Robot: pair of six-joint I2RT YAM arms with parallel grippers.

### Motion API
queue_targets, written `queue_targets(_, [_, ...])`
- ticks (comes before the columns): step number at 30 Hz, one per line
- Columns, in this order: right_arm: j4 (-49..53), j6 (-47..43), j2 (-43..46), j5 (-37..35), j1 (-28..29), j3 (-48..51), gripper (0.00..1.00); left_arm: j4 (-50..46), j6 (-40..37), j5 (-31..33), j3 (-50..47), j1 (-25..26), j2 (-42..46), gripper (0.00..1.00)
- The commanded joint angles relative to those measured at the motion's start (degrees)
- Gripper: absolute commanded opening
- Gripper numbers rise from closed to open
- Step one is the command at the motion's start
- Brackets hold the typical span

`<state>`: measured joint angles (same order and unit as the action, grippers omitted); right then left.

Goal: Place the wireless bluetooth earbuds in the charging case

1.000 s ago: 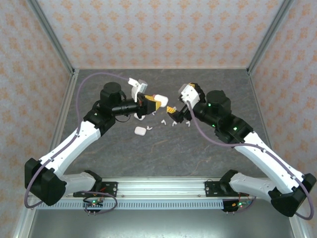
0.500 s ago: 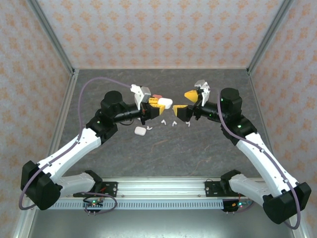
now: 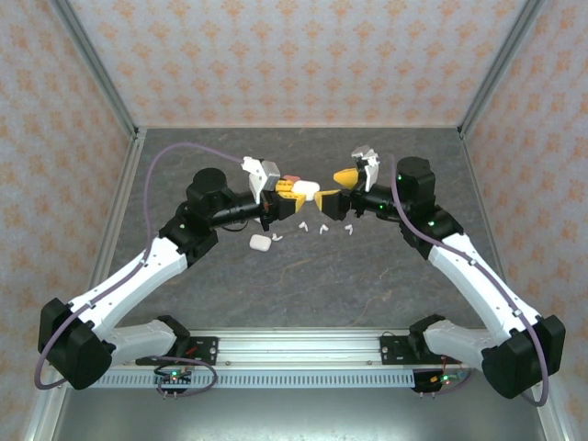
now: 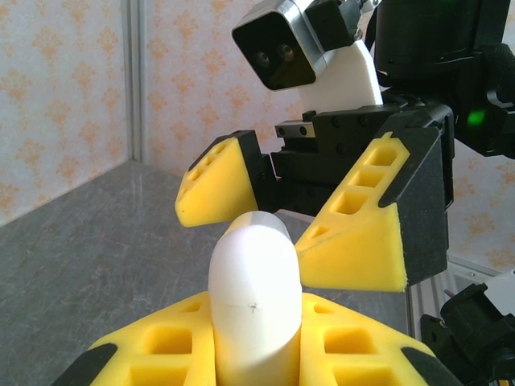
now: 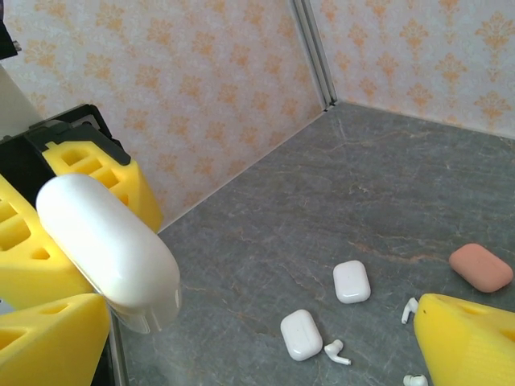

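Nearest the arm bases, a shut white second case (image 3: 260,243) lies on the table (image 3: 303,303). Several white earbuds (image 3: 276,237) are strewn just beyond it, all loose on the stone-grey top.

Above them, mid-air, the left gripper (image 3: 296,191) is clamped on the case (image 4: 253,297), gripping its lower part so the rounded end pokes out toward the other arm. A fine seam crosses its front, and the lid looks closed. The right gripper (image 3: 333,190) faces it with jaws spread wide, one on each side of that free end. It grips nothing, and whether a pad brushes the case I cannot tell.

Behind the grippers a pink case (image 3: 292,179) rests on the table.

By my reading the task has barely begun — the case is lifted and presented, but no earbud is seated. The lid has to come open, then each bud must be picked up and placed. The earbuds lie below both grippers, well apart from either pair of jaws.
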<state>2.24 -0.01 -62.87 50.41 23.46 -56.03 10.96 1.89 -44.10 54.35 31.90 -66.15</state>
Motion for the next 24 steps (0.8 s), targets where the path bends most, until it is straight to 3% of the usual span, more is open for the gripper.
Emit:
queue_targets(1, [-3.32, 0.32, -0.26, -0.71, 0.12, -2.41, 0.98, -1.09, -1.97, -0.38, 2.2, 0.55, 0.23, 0.0])
queue_targets(13, [0.44, -2.14, -2.65, -3.65, -0.23, -6.14, 0.98, -1.65, -2.51, -0.95, 1.99, 0.62, 0.43, 0.0])
queue_targets(24, [3.0, -1.65, -0.43, -5.28, -0.75, -7.43, 0.97, -3.38, -3.86, 2.3, 1.86, 0.61, 1.49, 0.0])
